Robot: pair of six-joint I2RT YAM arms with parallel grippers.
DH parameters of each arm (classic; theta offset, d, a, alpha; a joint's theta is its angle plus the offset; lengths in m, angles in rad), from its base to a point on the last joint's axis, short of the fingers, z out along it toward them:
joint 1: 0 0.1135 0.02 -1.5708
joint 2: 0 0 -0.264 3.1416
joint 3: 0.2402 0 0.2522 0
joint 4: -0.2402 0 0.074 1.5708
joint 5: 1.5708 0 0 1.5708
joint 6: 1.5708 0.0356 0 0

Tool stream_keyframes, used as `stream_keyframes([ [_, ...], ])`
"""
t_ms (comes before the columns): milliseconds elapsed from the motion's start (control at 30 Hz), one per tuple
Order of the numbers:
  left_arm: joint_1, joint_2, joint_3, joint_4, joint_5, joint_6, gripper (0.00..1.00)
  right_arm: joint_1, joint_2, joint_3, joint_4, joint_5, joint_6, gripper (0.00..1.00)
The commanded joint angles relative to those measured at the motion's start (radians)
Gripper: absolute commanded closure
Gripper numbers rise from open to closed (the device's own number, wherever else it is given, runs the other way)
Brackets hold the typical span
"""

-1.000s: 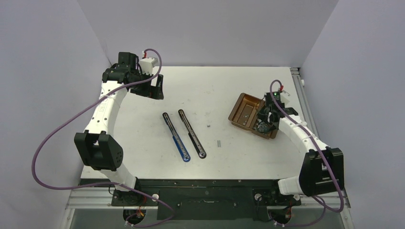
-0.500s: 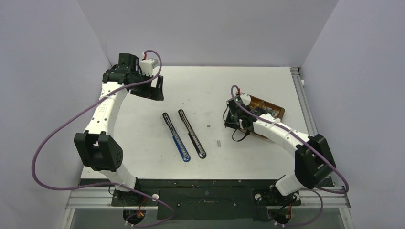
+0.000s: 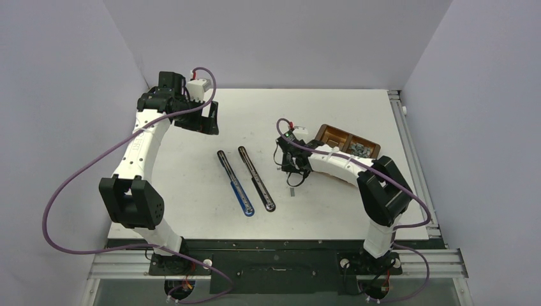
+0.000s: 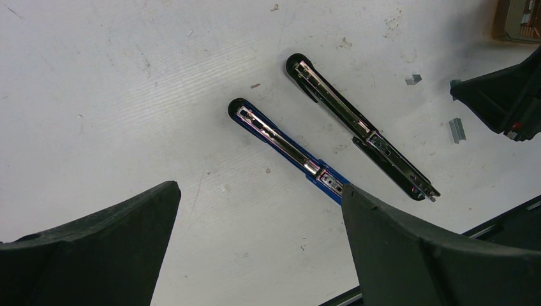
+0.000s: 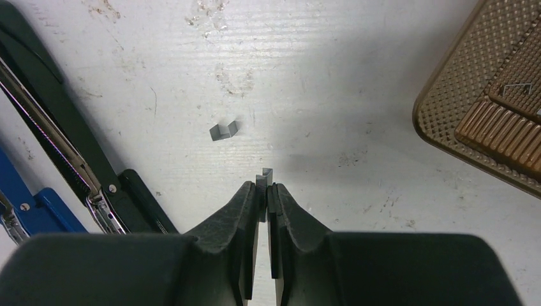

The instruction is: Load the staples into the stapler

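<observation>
Two staplers lie opened flat side by side on the table, a blue one and a black one. My right gripper hovers low just right of the black stapler, shut on a small grey staple strip that sticks out past its tips. Another loose strip lies just beyond it, and one lies on the table near it. My left gripper is open and empty at the far left, looking down on both staplers.
The brown two-compartment tray stands right of the right gripper, with more staples in its right compartment; its corner shows in the right wrist view. The right arm's cable loops above the wrist.
My right arm has swung left from over the tray to the middle of the table beside the black stapler, with the strip in its jaws. The left arm has not moved.
</observation>
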Motion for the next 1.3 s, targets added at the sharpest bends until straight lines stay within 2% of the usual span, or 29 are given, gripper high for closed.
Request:
stream_keyframes([
  [0,0.008,-0.031,0.023,0.017,0.019,-0.002,0.04,0.020,0.014,0.065,-0.041,0.111,-0.043,0.87],
  [167,0.008,-0.024,0.040,0.014,0.024,-0.009,0.04,0.028,0.004,0.078,-0.063,0.146,-0.065,0.69],
  [233,0.008,-0.023,0.043,0.012,0.024,-0.009,0.04,0.030,-0.006,0.083,-0.069,0.146,-0.071,0.65],
  [367,0.008,-0.020,0.047,0.012,0.025,-0.012,0.04,0.016,-0.038,0.096,-0.096,0.163,-0.078,0.64],
  [467,0.008,-0.018,0.049,0.012,0.027,-0.013,0.04,-0.041,-0.091,0.085,-0.107,0.165,-0.074,0.64],
  [633,0.008,-0.010,0.054,0.009,0.035,-0.015,0.04,-0.234,-0.209,0.008,-0.102,0.162,-0.075,0.58],
  [800,0.008,-0.007,0.059,0.007,0.039,-0.012,0.04,-0.418,-0.261,-0.063,-0.084,0.175,-0.100,0.54],
  [1000,0.008,0.000,0.070,0.001,0.041,-0.009,0.04,-0.564,-0.223,-0.123,-0.026,0.131,-0.080,0.54],
  [1267,0.008,0.005,0.071,0.001,0.020,0.002,0.04,-0.618,-0.136,-0.130,0.025,0.118,-0.040,0.60],
])
